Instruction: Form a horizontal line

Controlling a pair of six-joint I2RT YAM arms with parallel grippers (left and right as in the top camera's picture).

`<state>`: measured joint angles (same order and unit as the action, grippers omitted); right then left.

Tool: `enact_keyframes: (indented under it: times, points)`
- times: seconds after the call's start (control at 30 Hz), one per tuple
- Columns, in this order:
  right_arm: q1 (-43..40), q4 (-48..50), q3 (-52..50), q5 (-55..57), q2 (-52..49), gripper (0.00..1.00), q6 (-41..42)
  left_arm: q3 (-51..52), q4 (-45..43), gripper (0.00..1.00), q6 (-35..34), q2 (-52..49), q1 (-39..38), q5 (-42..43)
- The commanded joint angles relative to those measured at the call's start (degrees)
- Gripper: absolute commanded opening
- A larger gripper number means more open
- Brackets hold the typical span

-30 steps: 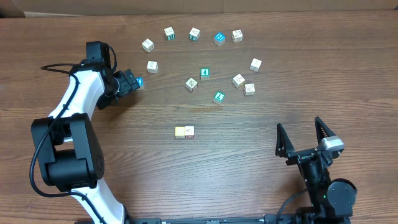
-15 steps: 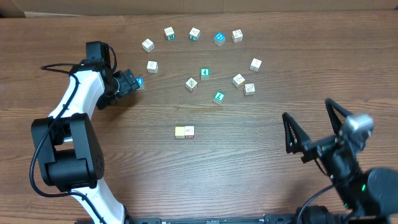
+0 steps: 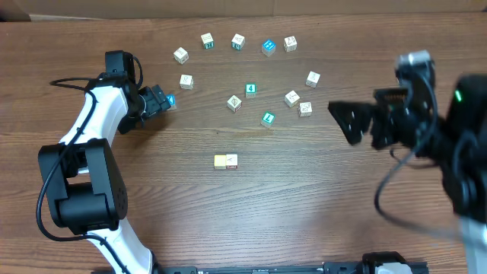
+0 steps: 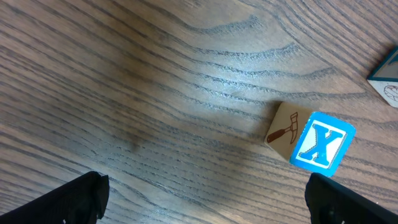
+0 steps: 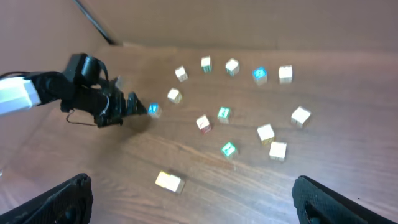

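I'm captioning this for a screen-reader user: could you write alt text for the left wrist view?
A wooden cube with a blue X on one face and a hammer drawing on another lies on a wood-grain table, ahead of the open left pincer. The corner of a second cube shows at the right edge.

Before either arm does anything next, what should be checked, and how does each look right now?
1. Left gripper open: ok.
2. Right gripper open and empty: ok.
3. Blue X cube centred ahead of left gripper: not ok, off to one side.
4. Row started: ok, pale yellow cube touches a whitish cube.
5. Table bare beside that pair: ok.
6. Right arm sharp in overhead view: not ok, blurred.
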<state>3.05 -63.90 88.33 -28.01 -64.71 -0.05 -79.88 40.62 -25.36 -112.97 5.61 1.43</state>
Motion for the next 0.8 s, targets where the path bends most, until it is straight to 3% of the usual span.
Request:
enact_keyframes:
  times: [0.0, 0.47, 0.77]
  points:
    - [0.2, -0.8, 2.0, -3.0, -5.9, 1.00, -0.2, -0.9, -0.2, 1.00, 0.1, -0.7, -0.4, -0.4]
    - [0.2, 2.0, 2.0, -1.0, -28.2, 1.00, -0.2, -0.9, -0.2, 0.99, 0.1, -0.7, -0.4, -0.4]
    - [0.2, 7.2, 2.0, -3.8, -34.0, 1.00, 2.4, -0.9, -0.2, 0.99, 0.1, -0.7, -0.4, -0.4]
